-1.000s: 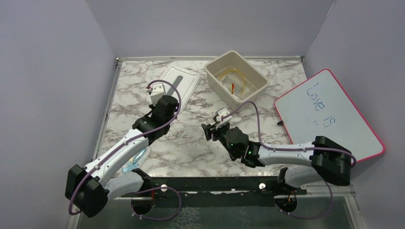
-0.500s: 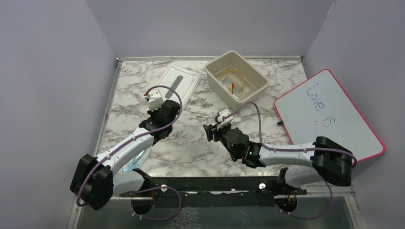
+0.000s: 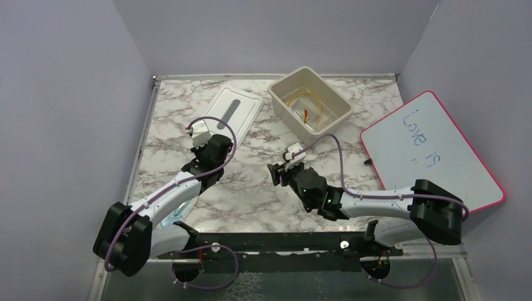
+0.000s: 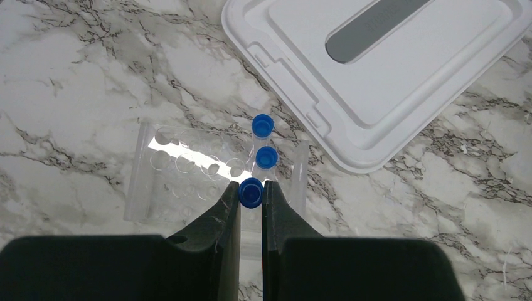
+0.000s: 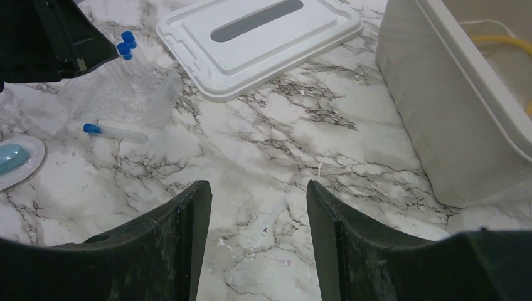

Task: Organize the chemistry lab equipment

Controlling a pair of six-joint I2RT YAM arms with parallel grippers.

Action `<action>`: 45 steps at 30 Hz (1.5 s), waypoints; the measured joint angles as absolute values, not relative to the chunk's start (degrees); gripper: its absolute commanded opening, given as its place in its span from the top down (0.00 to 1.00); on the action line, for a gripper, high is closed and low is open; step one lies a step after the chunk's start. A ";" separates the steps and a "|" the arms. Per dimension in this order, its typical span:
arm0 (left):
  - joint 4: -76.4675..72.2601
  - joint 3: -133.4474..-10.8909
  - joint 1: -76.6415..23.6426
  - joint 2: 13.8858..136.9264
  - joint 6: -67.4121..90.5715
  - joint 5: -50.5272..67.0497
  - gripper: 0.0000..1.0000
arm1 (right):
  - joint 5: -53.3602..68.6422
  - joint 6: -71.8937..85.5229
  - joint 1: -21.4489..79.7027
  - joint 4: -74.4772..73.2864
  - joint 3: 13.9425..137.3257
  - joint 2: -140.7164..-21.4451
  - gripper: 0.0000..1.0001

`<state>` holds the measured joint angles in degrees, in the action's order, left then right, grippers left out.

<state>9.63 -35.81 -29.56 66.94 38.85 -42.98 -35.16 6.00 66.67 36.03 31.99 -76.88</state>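
Left pincer [image 4: 251,188] is nipped shut on a blue-capped tube [image 4: 251,194] at the clear rack [image 4: 182,175], where two more tubes [image 4: 266,157] stand; white lid [image 4: 376,69] lies just beside. Right pincer [image 5: 258,191] gapes wide, empty, over the table [image 5: 270,125]; another tube [image 5: 116,131] lies loose near the rack

1. Right gripper [image 5: 257,207], jaws spread wide, faces bare marble table [image 5: 282,144]: an open lane between lid and bin.
2. White bin [image 3: 309,103] walls off the right side of that lane, tall and solid.
3. Flat lid [image 3: 235,110] lies low on the other side, its corner just beside the clear rack [image 4: 182,175]. Tight gap there.
4. Left gripper [image 4: 251,188] is pinched on a blue-capped tube [image 4: 251,193] at the rack's edge, and two more capped tubes [image 4: 266,157] stand directly ahead, crowding the way.
5. A loose tube [image 5: 116,132] lies near the rack, a round dish [image 5: 15,160] beyond it. Low clutter.
6. Whiteboard [image 3: 433,150] covers the table's right edge.
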 measured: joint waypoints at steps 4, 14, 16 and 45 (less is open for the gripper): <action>6.83 -34.76 -29.56 67.20 37.80 -43.13 1.00 | -35.22 5.98 66.67 35.62 32.01 -76.88 0.39; 4.51 -33.82 -29.56 69.69 37.23 -43.16 1.00 | -35.29 5.98 66.65 34.72 32.45 -77.30 0.41; 4.29 -33.71 -29.56 70.54 37.26 -43.16 1.00 | -35.24 5.98 66.65 34.57 32.51 -77.30 0.41; 13.78 -42.46 -29.36 65.78 38.92 -41.52 0.27 | -30.48 5.52 66.63 32.05 34.06 -78.37 0.40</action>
